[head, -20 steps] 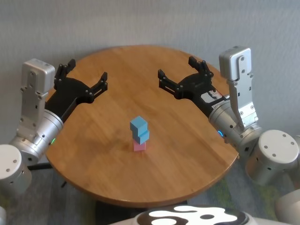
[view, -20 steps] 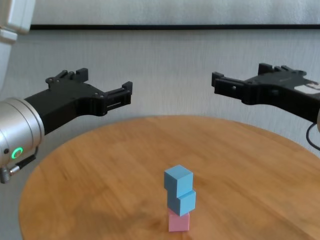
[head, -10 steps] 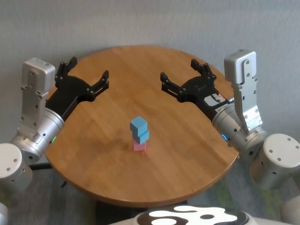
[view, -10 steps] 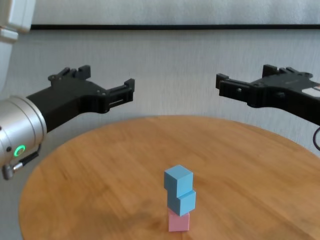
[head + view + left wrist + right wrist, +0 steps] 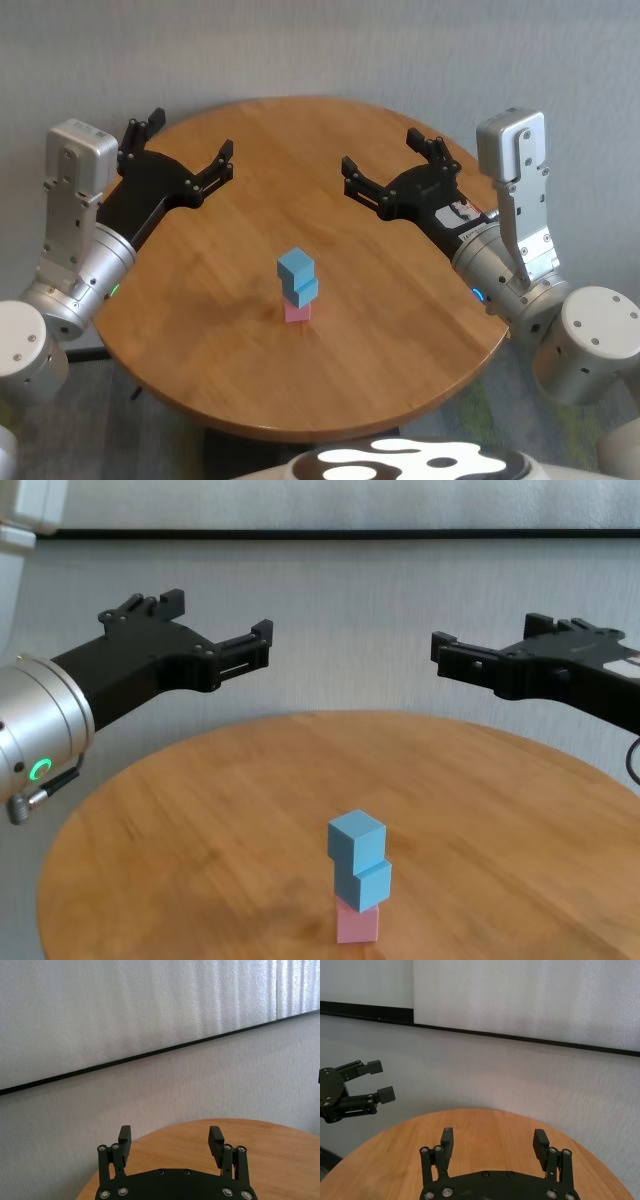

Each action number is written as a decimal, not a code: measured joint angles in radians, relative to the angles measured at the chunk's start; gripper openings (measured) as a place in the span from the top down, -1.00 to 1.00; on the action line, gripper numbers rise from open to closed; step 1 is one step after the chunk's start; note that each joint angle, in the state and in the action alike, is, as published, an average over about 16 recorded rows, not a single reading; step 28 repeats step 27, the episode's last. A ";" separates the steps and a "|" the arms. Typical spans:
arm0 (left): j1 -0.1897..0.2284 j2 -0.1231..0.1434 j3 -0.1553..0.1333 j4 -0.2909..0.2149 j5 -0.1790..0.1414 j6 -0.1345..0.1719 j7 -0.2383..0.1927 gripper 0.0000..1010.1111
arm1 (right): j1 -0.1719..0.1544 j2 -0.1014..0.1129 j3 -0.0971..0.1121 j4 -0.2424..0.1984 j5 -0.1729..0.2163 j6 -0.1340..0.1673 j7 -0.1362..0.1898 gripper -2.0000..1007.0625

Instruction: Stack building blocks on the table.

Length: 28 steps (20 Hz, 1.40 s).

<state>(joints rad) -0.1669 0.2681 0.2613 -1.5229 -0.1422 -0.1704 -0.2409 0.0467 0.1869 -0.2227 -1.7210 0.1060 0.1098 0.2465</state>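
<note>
I see my black left gripper (image 5: 190, 148) lifted slightly higher than before, my black right gripper (image 5: 392, 166) barely shifted, both jaws spread apart and empty, above the untouched pink-and-blue matte cube stack (image 5: 298, 285).

Both wrist views miss the block stack; the table (image 5: 200, 810) is cropped in the chest view.

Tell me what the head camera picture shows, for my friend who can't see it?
Three building blocks stand stacked near the middle of a round wooden table: a pink block at the bottom, a light blue block on it, and another light blue block on top, turned a bit askew. The left gripper and right gripper hover open, apart from the stack.
</note>
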 joint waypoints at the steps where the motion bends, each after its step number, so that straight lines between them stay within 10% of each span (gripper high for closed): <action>1: 0.000 0.000 0.000 0.000 0.000 0.000 0.001 -0.98 | 0.000 0.000 0.000 0.000 0.000 0.000 0.000 -1.00; 28: 0.004 0.001 0.002 -0.005 -0.005 0.014 0.006 -0.98 | 0.003 -0.005 0.002 0.004 -0.003 -0.004 0.002 -1.00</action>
